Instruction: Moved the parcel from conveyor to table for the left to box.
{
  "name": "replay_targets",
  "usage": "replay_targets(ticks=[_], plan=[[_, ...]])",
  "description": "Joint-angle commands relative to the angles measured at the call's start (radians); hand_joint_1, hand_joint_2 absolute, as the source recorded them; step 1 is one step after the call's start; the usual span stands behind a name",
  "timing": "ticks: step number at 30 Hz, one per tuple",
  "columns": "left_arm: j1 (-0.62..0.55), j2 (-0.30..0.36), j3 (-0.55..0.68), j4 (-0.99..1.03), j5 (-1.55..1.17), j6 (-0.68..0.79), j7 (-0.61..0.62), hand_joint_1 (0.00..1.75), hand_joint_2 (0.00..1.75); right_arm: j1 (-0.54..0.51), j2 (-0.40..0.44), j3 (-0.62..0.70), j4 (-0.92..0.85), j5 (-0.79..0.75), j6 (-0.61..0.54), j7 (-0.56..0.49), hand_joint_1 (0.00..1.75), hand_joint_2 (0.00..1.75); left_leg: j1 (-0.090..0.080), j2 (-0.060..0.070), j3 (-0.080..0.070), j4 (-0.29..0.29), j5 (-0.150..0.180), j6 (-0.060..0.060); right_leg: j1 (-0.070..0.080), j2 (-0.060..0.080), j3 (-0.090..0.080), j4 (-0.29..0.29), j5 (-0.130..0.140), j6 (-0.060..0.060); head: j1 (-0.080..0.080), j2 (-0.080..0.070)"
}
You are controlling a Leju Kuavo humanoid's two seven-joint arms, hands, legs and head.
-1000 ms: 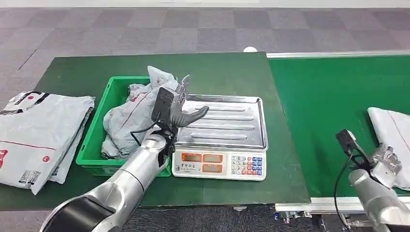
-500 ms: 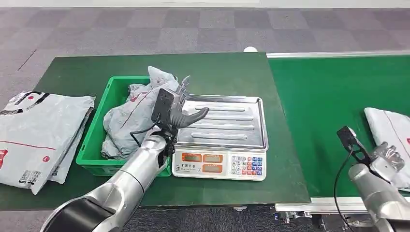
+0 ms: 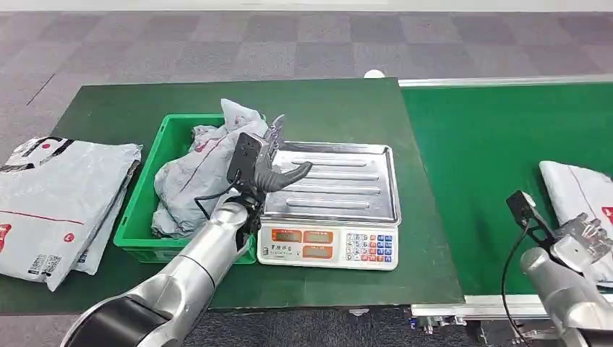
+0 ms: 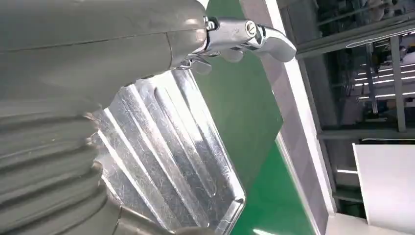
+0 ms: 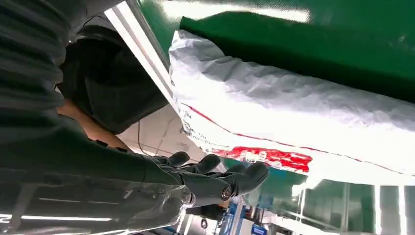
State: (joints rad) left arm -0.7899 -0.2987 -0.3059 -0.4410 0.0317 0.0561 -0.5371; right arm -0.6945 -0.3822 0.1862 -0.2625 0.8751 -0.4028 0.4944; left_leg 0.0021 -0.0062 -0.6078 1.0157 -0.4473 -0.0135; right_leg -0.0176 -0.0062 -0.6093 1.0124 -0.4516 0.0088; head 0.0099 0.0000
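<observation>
Reaching beside the grey parcel (image 3: 582, 189) on the conveyor (image 3: 491, 166), the right hand (image 3: 584, 238) spreads empty fingers; the left hand (image 3: 273, 163) hovers open above the scale tray (image 3: 340, 184).

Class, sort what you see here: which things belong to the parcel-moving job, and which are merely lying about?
Belongs to the job:
grey plastic parcel on the belt
green conveyor belt
green table
green plastic box
right hand
left hand

Lying about:
electronic scale with steel tray
flat grey mailers at the table's edge

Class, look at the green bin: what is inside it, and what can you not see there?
The green bin holds crumpled grey parcels heaped above its rim. Its floor, and anything beneath them, is covered.
</observation>
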Motion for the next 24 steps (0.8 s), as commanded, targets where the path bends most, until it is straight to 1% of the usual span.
replay_targets(ticks=[1,2,3,5,6,9,11,12,15,19,20,21,22,23,24], plan=[[-0.018,0.008,0.051,0.035,-0.012,-0.010,0.006,0.00,1.75,-0.028,0.021,0.061,0.044,0.046,-0.003,0.036,0.00,1.75,0.001,0.004,0.005,-0.002,-0.001,0.000,0.001,0.004,0.005,-0.003,0.001,-0.001,0.000,0.000],[-0.016,0.011,0.057,0.033,-0.015,-0.011,0.005,0.00,1.75,-0.029,0.016,0.079,0.044,0.082,-0.002,0.055,0.00,1.75,0.001,0.003,0.003,-0.001,-0.001,0.000,0.001,0.003,0.003,-0.002,0.000,-0.001,0.000,0.000],[-0.014,0.013,0.061,0.032,-0.016,-0.013,0.004,0.00,1.75,-0.031,0.015,0.086,0.043,0.099,0.002,0.063,0.00,1.75,0.001,0.003,0.005,-0.002,-0.001,0.000,0.001,0.003,0.004,-0.002,0.000,-0.001,0.000,0.000],[-0.007,0.015,0.068,0.029,-0.020,-0.013,0.001,0.00,1.75,-0.045,0.004,0.095,0.045,0.125,0.030,0.064,0.00,1.75,0.000,0.003,0.004,-0.002,-0.001,0.000,0.001,0.003,0.003,-0.002,0.000,-0.001,0.000,0.000],[-0.004,0.017,0.072,0.028,-0.022,-0.011,-0.001,0.00,1.75,-0.050,0.001,0.091,0.044,0.130,0.036,0.055,0.00,1.75,0.001,0.004,0.006,-0.002,-0.001,0.000,0.001,0.004,0.005,-0.003,0.000,-0.001,0.000,0.000],[0.001,0.021,0.083,0.027,-0.022,-0.005,-0.008,0.00,1.75,-0.079,-0.004,0.086,0.051,0.138,0.077,0.035,0.00,1.75,0.000,0.004,0.003,-0.001,-0.001,0.000,0.000,0.003,0.002,-0.001,0.000,-0.001,0.000,0.000],[0.005,0.025,0.090,0.028,-0.021,0.001,-0.012,0.00,1.75,-0.092,-0.002,0.070,0.052,0.128,0.096,0.019,0.00,1.75,0.000,0.005,0.005,-0.001,-0.001,0.000,0.000,0.005,0.003,-0.002,0.001,-0.001,0.000,0.000],[0.007,0.025,0.093,0.029,-0.022,0.002,-0.015,0.00,1.75,-0.094,0.000,0.054,0.052,0.115,0.103,0.009,0.00,1.75,-0.001,0.004,0.002,-0.001,-0.001,0.000,-0.001,0.004,0.001,-0.001,0.000,-0.001,0.000,0.000],[0.007,0.024,0.100,0.036,-0.023,-0.004,-0.019,0.00,1.75,-0.090,0.008,-0.034,0.054,0.033,0.150,-0.049,0.00,1.75,0.000,0.004,0.004,-0.001,-0.001,0.000,0.000,0.004,0.003,-0.002,0.001,-0.001,0.000,0.000],[0.012,0.022,0.103,0.041,-0.029,0.005,-0.027,0.00,1.75,-0.088,0.007,-0.034,0.055,0.047,0.157,-0.058,0.00,1.75,0.000,0.002,0.002,-0.001,0.000,0.000,0.000,0.002,0.002,-0.001,0.000,-0.001,0.000,0.000],[0.012,0.022,0.104,0.042,-0.028,0.005,-0.028,0.00,1.75,-0.087,0.006,-0.034,0.055,0.049,0.157,-0.059,0.00,1.75,0.000,0.004,0.005,-0.002,-0.001,0.000,0.000,0.004,0.004,-0.003,0.000,-0.001,0.000,0.000],[0.014,0.023,0.106,0.042,-0.027,0.008,-0.029,0.00,1.75,-0.086,0.006,-0.035,0.056,0.050,0.159,-0.061,0.00,1.75,0.000,0.003,0.004,-0.002,-0.001,0.000,0.000,0.003,0.003,-0.002,0.000,-0.001,0.000,0.000],[0.015,0.025,0.109,0.044,-0.026,0.008,-0.031,0.00,1.75,-0.084,0.005,-0.036,0.055,0.053,0.160,-0.061,0.00,1.75,0.001,0.004,0.006,-0.003,-0.001,0.000,0.001,0.004,0.006,-0.004,0.001,-0.001,0.000,0.000],[0.015,0.026,0.110,0.044,-0.026,0.009,-0.033,0.00,1.75,-0.081,0.005,-0.037,0.055,0.053,0.160,-0.062,0.00,1.75,0.000,0.003,0.003,-0.001,-0.001,0.000,0.000,0.002,0.002,-0.002,0.000,-0.001,0.000,0.000],[0.015,0.026,0.110,0.044,-0.026,0.009,-0.033,0.00,1.75,-0.081,0.005,-0.037,0.055,0.053,0.160,-0.062,0.00,1.75,0.000,0.003,0.003,-0.001,-0.001,0.000,0.000,0.003,0.003,-0.002,0.000,-0.001,0.000,0.000]])
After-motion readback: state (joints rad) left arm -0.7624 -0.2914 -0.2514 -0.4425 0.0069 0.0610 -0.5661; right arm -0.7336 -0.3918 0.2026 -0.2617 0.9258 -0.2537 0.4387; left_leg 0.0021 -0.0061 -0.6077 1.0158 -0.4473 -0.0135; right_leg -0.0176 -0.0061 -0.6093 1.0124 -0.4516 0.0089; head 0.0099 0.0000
